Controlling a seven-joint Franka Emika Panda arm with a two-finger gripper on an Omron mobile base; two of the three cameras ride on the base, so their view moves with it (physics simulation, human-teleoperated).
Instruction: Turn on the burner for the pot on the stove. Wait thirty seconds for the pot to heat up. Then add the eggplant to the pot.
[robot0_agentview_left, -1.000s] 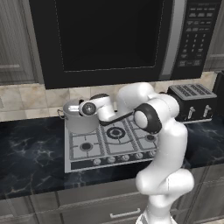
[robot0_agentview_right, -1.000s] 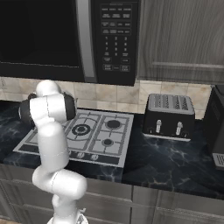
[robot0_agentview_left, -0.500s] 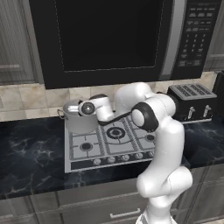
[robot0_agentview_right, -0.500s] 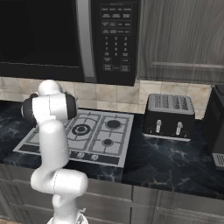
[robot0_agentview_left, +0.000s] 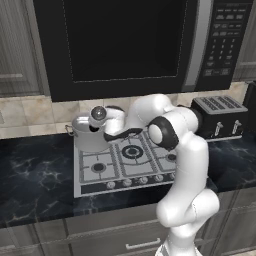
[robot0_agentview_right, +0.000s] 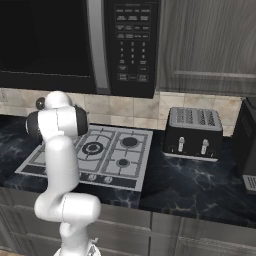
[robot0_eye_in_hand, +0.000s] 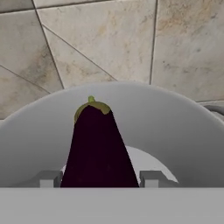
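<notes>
Purple eggplant hides the pot floor.

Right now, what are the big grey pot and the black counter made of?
The plain grey cylindrical stockpot looks like brushed metal: even silver-grey, dull sheen, thin rim. The glossy black countertop looks like polished marble or granite, judging by the pale veins running through it, though a printed surface could look the same.

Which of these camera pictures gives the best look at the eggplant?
The hand view: the eggplant stands dark purple between the fingertips, over the pot. In the left base view the arm hides it.
</notes>
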